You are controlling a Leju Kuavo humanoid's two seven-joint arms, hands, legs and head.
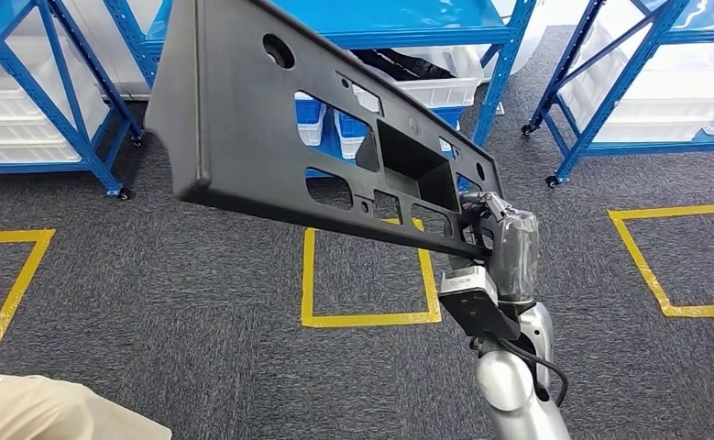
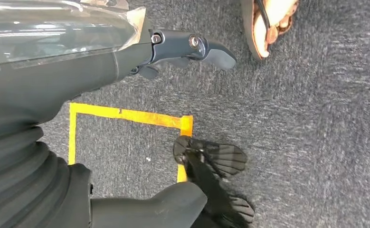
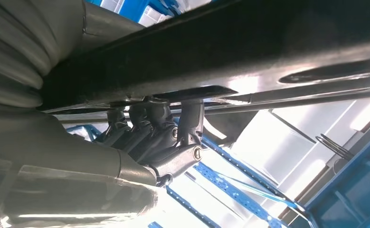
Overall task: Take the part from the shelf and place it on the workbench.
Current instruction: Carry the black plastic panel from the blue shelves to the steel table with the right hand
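The part [image 1: 270, 137] is a long black plastic panel with several cut-outs, held up in the air and slanting from upper left down to the right in the head view. My right hand [image 1: 499, 234] grips its lower right end. In the right wrist view the dark fingers [image 3: 159, 133] hook over the part's edge [image 3: 221, 52]. My left hand [image 2: 183, 47] hangs over the carpet in the left wrist view, thumb stretched out, holding nothing.
Blue shelf racks [image 1: 426, 37] with white bins [image 1: 435, 87] stand ahead, with more racks at the left [image 1: 50, 92] and right [image 1: 628, 73]. Yellow tape squares [image 1: 371, 316] mark the grey carpet. A person's sandalled foot [image 2: 268, 23] stands near my left side, and beige clothing [image 1: 41, 408] shows at the lower left.
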